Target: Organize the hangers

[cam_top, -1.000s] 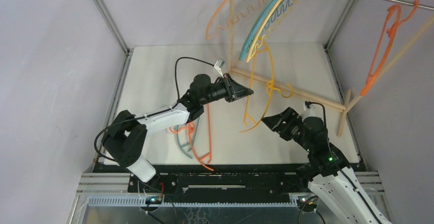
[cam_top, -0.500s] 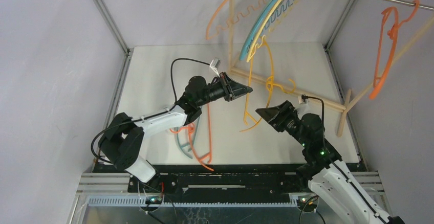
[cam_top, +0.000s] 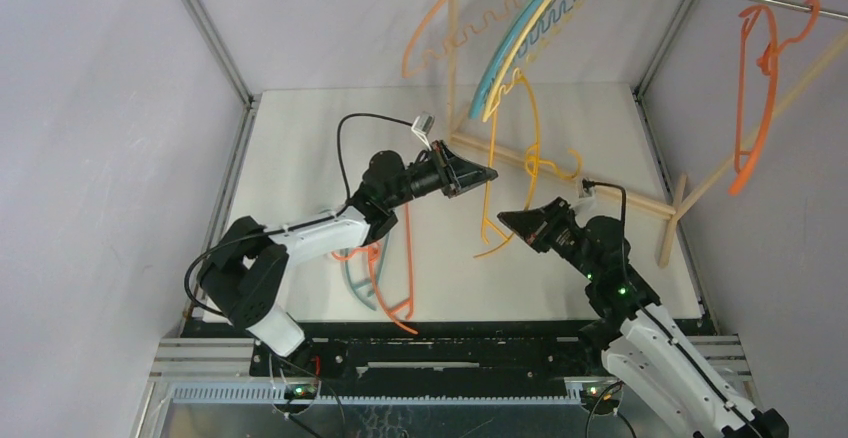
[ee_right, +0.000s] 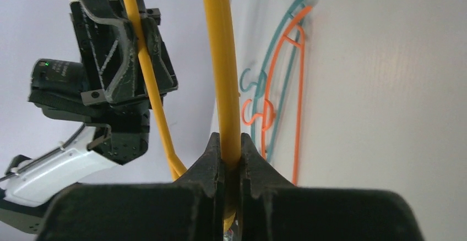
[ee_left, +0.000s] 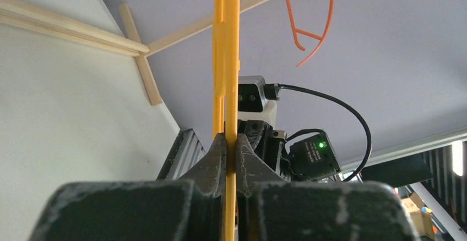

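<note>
A yellow hanger [cam_top: 484,203] hangs in mid-air above the table, its hook end pointing right. My left gripper [cam_top: 489,173] is shut on one thin bar of it [ee_left: 227,43], the jaws pinching it from both sides [ee_left: 231,142]. My right gripper [cam_top: 503,220] is shut on a lower bar of the same hanger [ee_right: 220,59], fingertips tight round it [ee_right: 227,142]. A peach hanger [cam_top: 440,18], a teal one [cam_top: 505,53] and a cream one [cam_top: 533,33] hang on the rack. One orange hanger [cam_top: 750,108] hangs at the right.
An orange hanger [cam_top: 405,268] and a teal hanger [cam_top: 355,283] lie on the white table [cam_top: 300,158] under the left arm, also in the right wrist view [ee_right: 297,98]. The wooden rack's lower pole [cam_top: 600,193] crosses behind the grippers. Grey walls close both sides.
My right gripper moved up-left to the yellow hanger and shut on its lower bar. The left gripper kept its hold, barely moving. The orange hanger at the right swung.
</note>
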Robot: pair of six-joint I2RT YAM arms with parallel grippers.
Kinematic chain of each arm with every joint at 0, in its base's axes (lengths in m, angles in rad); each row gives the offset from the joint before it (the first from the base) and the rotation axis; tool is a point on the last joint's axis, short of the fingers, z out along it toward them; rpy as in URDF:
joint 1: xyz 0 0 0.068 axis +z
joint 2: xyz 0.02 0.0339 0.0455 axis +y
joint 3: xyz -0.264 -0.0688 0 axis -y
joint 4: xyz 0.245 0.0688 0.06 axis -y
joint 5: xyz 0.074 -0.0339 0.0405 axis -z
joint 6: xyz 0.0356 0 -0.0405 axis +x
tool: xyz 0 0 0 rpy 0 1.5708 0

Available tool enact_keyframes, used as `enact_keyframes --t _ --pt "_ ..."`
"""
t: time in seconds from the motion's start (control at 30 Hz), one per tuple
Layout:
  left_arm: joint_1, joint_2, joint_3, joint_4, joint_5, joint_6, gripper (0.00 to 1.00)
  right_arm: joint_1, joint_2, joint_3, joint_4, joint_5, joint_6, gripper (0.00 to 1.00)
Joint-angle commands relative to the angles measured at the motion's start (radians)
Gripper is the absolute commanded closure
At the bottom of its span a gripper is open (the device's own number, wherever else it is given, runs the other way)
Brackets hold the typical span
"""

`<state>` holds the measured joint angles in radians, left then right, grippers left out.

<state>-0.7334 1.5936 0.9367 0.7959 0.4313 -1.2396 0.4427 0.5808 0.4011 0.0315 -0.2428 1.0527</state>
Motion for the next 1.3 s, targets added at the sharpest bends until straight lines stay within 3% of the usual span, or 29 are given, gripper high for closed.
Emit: enact_keyframes --t 0.0,0.17,0.23,0.4,0.43,0.53,0.77,0.9,1.03,1.27 --pt "0.013 0.003 -0.014 -0.023 0.008 0.049 0.89 0.006 -0.085 0.122 -0.203 0.063 -0.133 1.00" --pt "0.017 -0.113 -0.009 -0.436 -0.002 0.323 0.63 0.002 -0.130 0.281 -0.642 0.266 -0.287 1.00" --pt "0.023 -0.165 -0.011 -0.574 -0.024 0.417 0.57 0.001 -0.141 0.323 -0.769 0.336 -0.312 1.00" --pt "0.070 -0.277 -0.071 -0.722 -0.071 0.508 0.50 0.000 -0.154 0.371 -0.932 0.432 -0.324 1.00" --pt "0.078 -0.294 -0.077 -0.748 -0.085 0.520 0.44 -0.001 -0.137 0.384 -0.963 0.457 -0.329 1.00" --pt "0.085 -0.376 -0.078 -0.894 -0.172 0.605 0.42 -0.001 -0.007 0.463 -1.037 0.534 -0.413 1.00" --pt "0.089 -0.475 -0.122 -0.952 -0.235 0.639 0.42 -0.007 0.110 0.449 -0.965 0.517 -0.448 1.00" --pt "0.090 -0.518 -0.138 -0.970 -0.254 0.640 0.43 -0.020 0.185 0.497 -1.009 0.585 -0.490 1.00" --pt "0.092 -0.550 -0.143 -0.992 -0.261 0.655 0.43 -0.107 0.241 0.566 -1.014 0.587 -0.533 1.00" --pt "0.102 -0.550 -0.122 -1.019 -0.233 0.685 0.43 -0.274 0.410 0.818 -0.990 0.734 -0.794 1.00"
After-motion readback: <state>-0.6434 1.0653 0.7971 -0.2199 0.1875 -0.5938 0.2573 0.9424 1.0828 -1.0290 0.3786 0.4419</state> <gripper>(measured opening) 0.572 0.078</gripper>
